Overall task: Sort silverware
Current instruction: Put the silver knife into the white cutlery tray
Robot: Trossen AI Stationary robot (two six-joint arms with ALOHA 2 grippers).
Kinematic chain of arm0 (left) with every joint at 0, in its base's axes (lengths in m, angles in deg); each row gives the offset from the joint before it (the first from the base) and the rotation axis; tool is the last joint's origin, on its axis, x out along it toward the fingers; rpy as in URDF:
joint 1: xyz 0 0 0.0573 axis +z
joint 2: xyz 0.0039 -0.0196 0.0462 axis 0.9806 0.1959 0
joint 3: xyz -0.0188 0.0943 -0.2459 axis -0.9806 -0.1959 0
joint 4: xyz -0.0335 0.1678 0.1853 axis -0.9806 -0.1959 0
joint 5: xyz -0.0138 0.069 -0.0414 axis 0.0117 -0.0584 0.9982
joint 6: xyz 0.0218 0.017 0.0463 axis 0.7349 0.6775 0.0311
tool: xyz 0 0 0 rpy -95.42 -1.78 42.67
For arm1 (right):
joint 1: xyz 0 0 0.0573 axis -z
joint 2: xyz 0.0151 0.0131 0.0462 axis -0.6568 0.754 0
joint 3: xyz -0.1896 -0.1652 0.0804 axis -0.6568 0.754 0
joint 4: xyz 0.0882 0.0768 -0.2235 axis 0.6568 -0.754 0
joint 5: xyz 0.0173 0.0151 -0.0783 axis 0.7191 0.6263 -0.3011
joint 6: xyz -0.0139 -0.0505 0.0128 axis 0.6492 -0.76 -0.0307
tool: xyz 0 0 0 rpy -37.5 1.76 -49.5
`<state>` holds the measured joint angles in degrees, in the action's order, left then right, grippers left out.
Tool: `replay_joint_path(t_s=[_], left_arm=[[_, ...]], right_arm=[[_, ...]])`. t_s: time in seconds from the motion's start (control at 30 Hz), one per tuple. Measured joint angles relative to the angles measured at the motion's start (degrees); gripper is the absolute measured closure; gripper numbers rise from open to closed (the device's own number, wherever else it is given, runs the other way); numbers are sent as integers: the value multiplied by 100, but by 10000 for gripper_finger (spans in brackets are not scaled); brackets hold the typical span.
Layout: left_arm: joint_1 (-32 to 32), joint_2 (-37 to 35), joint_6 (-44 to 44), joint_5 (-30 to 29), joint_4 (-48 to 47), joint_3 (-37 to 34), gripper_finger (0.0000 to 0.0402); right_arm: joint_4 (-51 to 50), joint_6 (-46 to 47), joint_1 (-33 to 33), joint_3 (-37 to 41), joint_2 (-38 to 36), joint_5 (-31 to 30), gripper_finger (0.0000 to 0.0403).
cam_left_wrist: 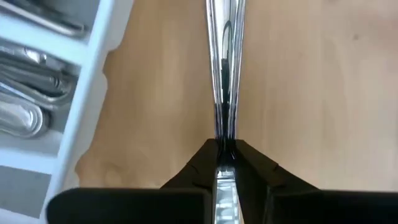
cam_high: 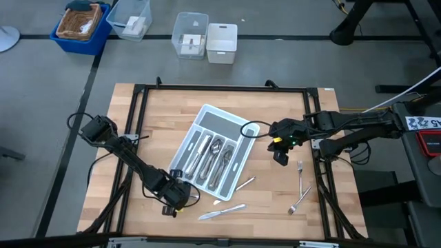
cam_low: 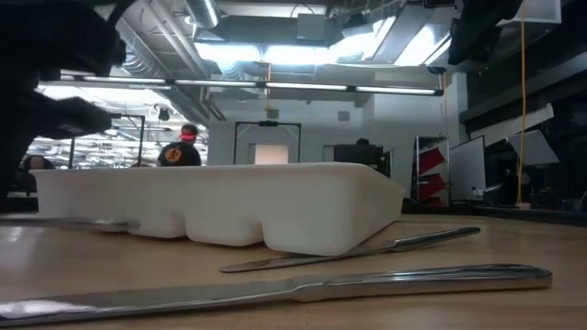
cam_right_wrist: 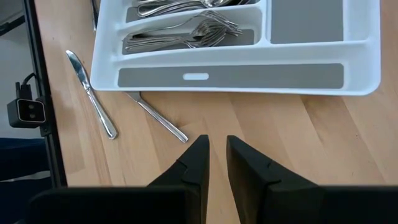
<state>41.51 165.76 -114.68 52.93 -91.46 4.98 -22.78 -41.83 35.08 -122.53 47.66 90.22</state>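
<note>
From above, the high view takes in the whole wooden table [cam_high: 275,117]: the light grey cutlery tray [cam_high: 242,153] lies slantwise at its middle with silverware [cam_high: 215,157] gathered in the long compartments. The left arm reaches from the left edge toward the near side, and its left hand [cam_high: 173,201] sits low by the tray's near-left corner. The right arm stretches in from the right, with the right hand [cam_high: 280,153] hanging just right of the tray. Loose pieces lie apart from the tray: a knife [cam_high: 222,212] near the front edge, a second piece [cam_high: 244,183] close to the tray's near end, and two forks [cam_high: 300,187] on the right.

At table height, the low view shows what the overhead cannot: the tray's tall side wall [cam_low: 220,206], two slim pieces lying flat in front of it, and a person [cam_low: 181,147] far off in the room behind.

Only the left wrist view settles the grip: the left hand's fingers [cam_left_wrist: 249,171] are clamped on a slim shiny handle [cam_left_wrist: 224,68], beside the tray's edge.

Looking past the right hand, the right wrist view shows its fingers [cam_right_wrist: 194,163] slightly apart with nothing between them, over bare wood, and forks [cam_right_wrist: 199,36] bundled inside the tray.
</note>
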Motion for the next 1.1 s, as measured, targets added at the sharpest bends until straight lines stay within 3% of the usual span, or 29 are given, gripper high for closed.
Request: replay_joint_path(t_s=[0.3,0.67,0.87,1.1], left_arm=[[2,-7,347,-51,-113,343,366],[8,-17,1034,-78,-1488,1199,366],[20,-24,2535,-361,-1996,1608,371],[26,-24,5255,-1396,-2431,1702,365]], right_arm=[[0,0,0,0,0,0,346],[0,0,0,0,0,2,346],[0,0,-2,2,0,2,346],[2,0,-2,2,0,2,346]])
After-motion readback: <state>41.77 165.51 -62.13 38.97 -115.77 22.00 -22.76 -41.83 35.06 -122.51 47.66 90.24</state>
